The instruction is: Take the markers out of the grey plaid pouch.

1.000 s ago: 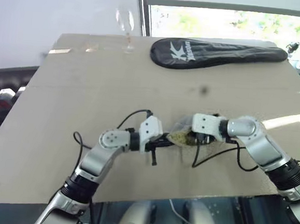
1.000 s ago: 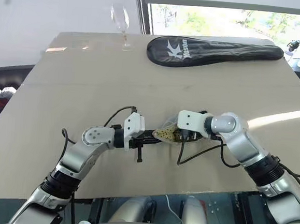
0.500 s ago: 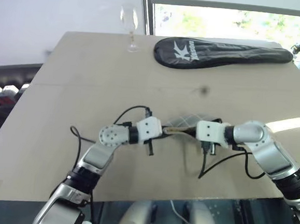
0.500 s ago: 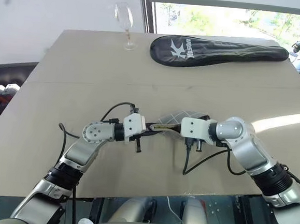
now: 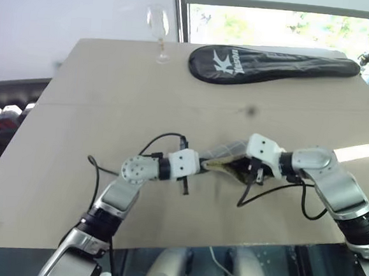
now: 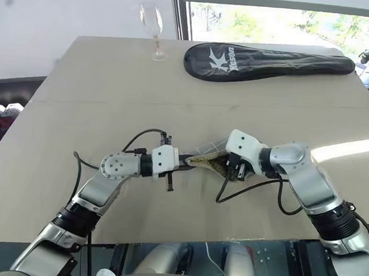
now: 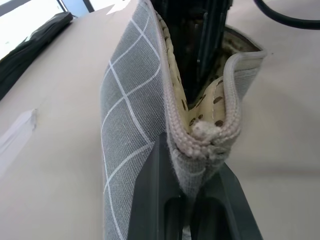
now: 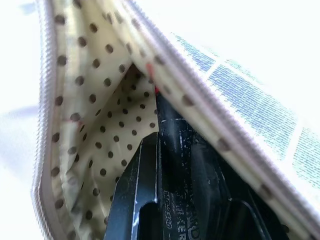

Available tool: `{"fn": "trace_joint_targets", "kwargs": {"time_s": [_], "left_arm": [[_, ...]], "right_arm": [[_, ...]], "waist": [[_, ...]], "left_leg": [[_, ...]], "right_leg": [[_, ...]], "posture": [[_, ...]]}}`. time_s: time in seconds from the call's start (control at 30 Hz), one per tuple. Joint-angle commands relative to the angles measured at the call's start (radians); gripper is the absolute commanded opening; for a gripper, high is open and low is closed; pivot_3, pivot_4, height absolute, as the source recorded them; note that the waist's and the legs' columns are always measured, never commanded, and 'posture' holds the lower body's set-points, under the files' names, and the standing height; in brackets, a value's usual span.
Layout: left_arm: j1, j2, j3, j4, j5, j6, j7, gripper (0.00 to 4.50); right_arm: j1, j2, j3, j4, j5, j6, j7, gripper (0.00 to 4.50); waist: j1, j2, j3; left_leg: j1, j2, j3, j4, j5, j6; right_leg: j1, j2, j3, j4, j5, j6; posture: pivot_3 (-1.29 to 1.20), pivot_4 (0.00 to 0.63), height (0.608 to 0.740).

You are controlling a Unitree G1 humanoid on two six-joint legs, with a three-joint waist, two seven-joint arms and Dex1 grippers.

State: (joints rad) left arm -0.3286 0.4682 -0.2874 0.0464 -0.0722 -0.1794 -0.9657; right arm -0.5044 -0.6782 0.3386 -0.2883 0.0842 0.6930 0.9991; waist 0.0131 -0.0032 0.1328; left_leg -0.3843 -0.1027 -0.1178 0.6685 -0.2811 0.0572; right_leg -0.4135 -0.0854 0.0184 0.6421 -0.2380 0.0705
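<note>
grey plaid pouch [image 5: 224,159] held up off the bench [image 5: 110,106] at the near middle, between both arms, mouth turned toward the right arm. pinched at one end seam by the left gripper [image 7: 192,175], black fingers [image 7: 152,200] pressed together on the fabric corner, probably to anchor the pouch and keep the mouth stretched open while the other arm works inside. spotted yellowish lining [image 8: 95,110] laid bare by that pull

right gripper [image 6: 233,169] pushed into the open mouth, angled down and leftward. seen from its wrist, a dark marker barrel [image 8: 175,145] with a touch of red at its far end lying between the fingers [image 8: 137,195], which stand narrow about it; looks clamped on that marker, though contact on both sides cannot be confirmed. no second, green-capped marker made out, likely deeper in or hidden by the lining

judged mid-extraction: markers not yet out, next move calling for a straight draw along the pouch's length so the cap clears the zip edge without snagging, left hold kept firm against the tug

further off, nearer the bench's far edge, a long black racket cover [image 5: 273,62] lying flat and a wine glass [image 5: 157,27] standing upright to its left, both well apart from the work and of no part in it
</note>
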Motion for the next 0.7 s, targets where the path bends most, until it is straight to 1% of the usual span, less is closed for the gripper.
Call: {"fn": "trace_joint_targets", "kwargs": {"time_s": [0.03,0.1,0.27,0.4,0.5,0.7], "left_arm": [[0.018,0.033,-0.004,-0.011,0.014,0.017,-0.018,0.0],[0.018,0.04,0.001,-0.011,0.02,0.016,-0.009,0.0],[0.002,0.045,0.019,0.014,0.046,0.003,0.035,0.0],[-0.003,0.048,0.021,0.022,0.051,0.002,0.042,0.0],[-0.003,0.048,0.022,0.017,0.051,0.006,0.043,0.0],[-0.013,0.038,0.032,-0.036,0.029,0.023,0.052,0.0]], "right_arm": [[-0.045,-0.008,-0.072,-0.04,0.022,0.003,-0.02,0.35],[-0.043,-0.011,-0.073,-0.065,0.054,0.002,0.001,0.35],[-0.024,-0.056,-0.054,-0.115,0.096,-0.077,0.08,0.35],[-0.022,-0.065,-0.061,-0.132,0.131,-0.104,0.102,0.35],[-0.021,-0.089,-0.048,-0.138,0.128,-0.122,0.123,0.35],[-0.033,-0.082,-0.023,-0.127,0.093,-0.124,0.088,0.35]], "waist": [[0.0,0.0,0.0],[-0.001,0.0,0.0],[0.0,0.001,0.001],[0.0,0.001,0.001],[0.0,0.001,0.001],[0.0,0.001,0.001]], "left_leg": [[0.0,0.0,0.0,0.0,0.0,0.0],[0.0,0.0,0.0,0.0,0.0,0.0],[-0.001,0.0,0.0,0.0,0.0,0.0],[-0.001,0.0,0.0,0.0,0.0,0.0],[-0.001,0.0,0.0,0.0,0.0,0.0],[-0.001,0.0,0.0,0.0,0.0,0.0]], "right_leg": [[0.0,0.0,0.0,0.0,0.0,0.0],[0.0,0.0,0.0,0.0,0.0,0.0],[0.0,0.0,0.0,0.0,0.0,0.0],[0.0,0.0,0.0,0.0,0.0,0.0],[0.0,0.0,0.0,0.0,0.0,0.0],[0.0,0.0,0.0,0.0,0.0,0.0]], "posture": [[0.0,0.15,0.74],[0.0,0.15,0.74],[0.0,0.15,0.74],[0.0,0.15,0.74],[0.0,0.15,0.74],[0.0,0.15,0.74]]}}
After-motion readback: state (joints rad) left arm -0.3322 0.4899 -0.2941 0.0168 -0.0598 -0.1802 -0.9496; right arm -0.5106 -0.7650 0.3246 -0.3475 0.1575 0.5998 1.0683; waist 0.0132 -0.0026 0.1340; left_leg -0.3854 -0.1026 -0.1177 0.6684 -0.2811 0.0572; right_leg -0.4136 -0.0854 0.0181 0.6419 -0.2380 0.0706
